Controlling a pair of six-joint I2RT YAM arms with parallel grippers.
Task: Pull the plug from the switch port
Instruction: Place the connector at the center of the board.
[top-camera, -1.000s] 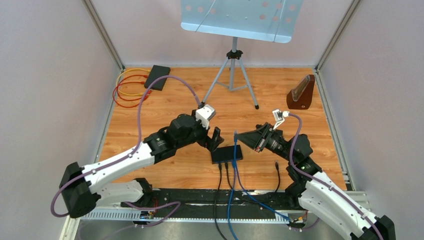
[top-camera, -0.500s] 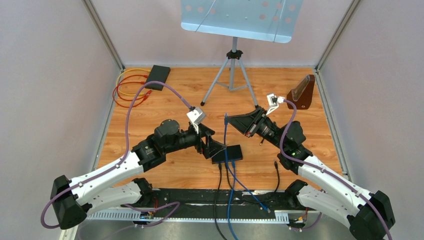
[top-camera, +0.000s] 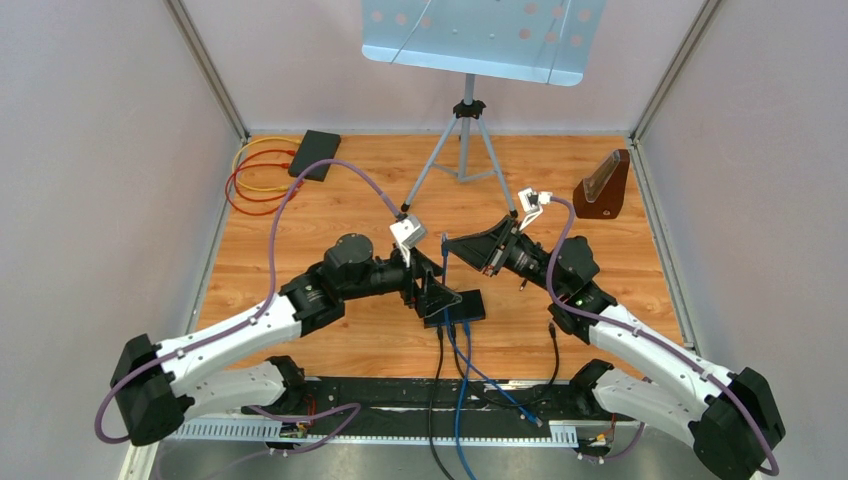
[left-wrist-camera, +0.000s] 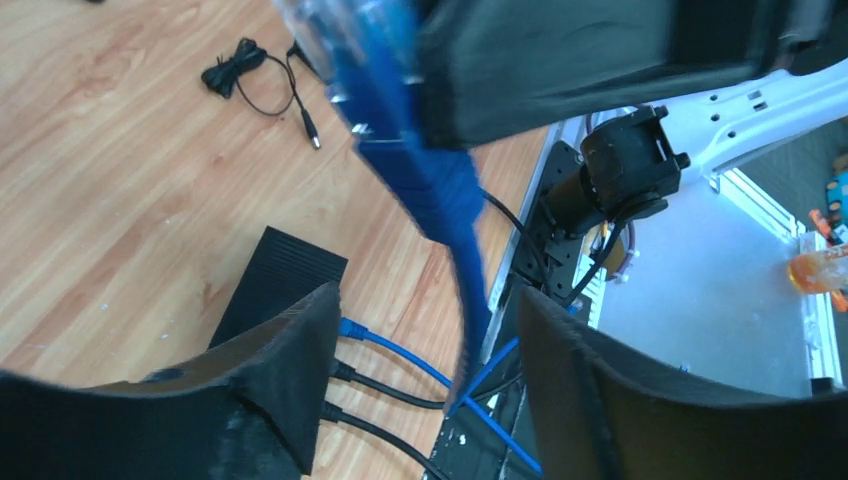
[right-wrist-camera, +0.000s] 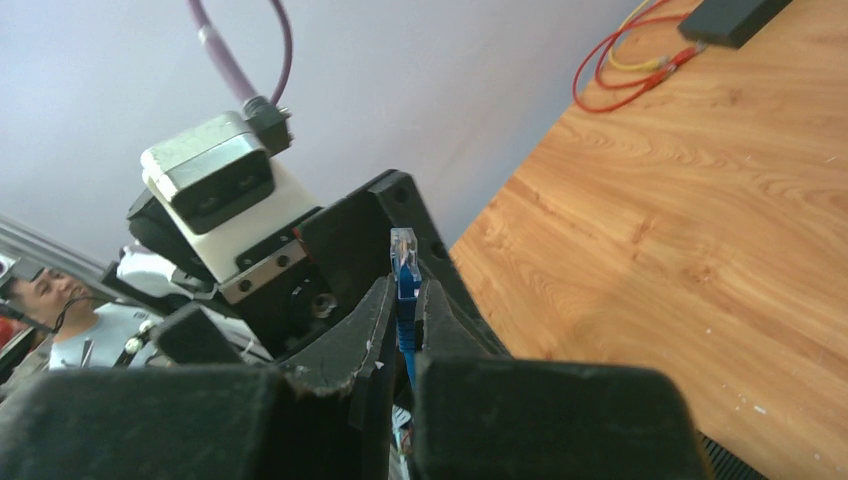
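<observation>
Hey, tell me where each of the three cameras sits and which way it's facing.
Top external: above and behind the bases, looking down at the table; both arms show, meeting over the switch.
Left wrist: on the left arm, facing down toward the switch and near edge; the open left gripper frames the blue cable.
Right wrist: on the right arm, facing the left arm's camera; the right gripper is shut on the cable's plug end.
Shared: all three show the blue cable.
</observation>
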